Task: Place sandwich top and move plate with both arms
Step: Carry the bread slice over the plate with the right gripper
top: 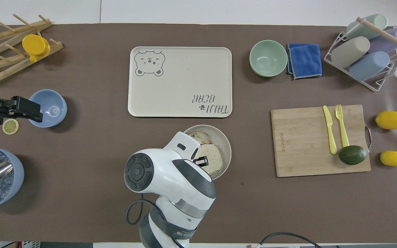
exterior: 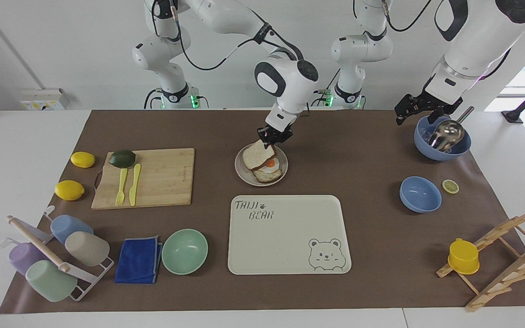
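Brown mat under bright white walls; right gripper (exterior: 269,139) pinched shut on sandwich top (exterior: 254,156), tilted over egg toast (exterior: 270,169) on plate (exterior: 240,173). Could slide off crooked if dropped at this slant. Left gripper (exterior: 415,109) waiting wide open over blue bowl (exterior: 440,152)

The cream tray (exterior: 290,234) carried the words "TAIJI BEAR" in its corner nearest the robots, with a paw print after "TAIJI". The cutting board (top: 302,141) bore a small printed brand mark, too small to be read.
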You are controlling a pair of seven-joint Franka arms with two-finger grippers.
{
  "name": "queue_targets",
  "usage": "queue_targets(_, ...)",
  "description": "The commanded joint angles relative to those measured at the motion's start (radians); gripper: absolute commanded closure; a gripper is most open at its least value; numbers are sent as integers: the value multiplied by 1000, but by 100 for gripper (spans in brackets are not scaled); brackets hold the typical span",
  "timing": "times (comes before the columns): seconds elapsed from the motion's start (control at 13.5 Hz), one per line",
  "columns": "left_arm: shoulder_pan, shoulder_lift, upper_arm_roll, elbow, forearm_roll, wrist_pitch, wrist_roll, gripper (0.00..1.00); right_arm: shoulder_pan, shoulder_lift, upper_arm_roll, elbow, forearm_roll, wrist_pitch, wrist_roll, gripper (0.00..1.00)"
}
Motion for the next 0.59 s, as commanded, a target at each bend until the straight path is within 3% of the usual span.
queue_targets(0.0,7,-15,-6,-11,12,-11,4,0,-1,5,1,18,-24,15,20,100)
queue_targets(0.3,7,-15,-6,-11,11,-11,4,0,-26,7,1,-31,-7,142,17,100)
queue_targets(0.52,7,-15,-6,-11,12,-11,4,0,-61,8,1,-84,50,278,15,48)
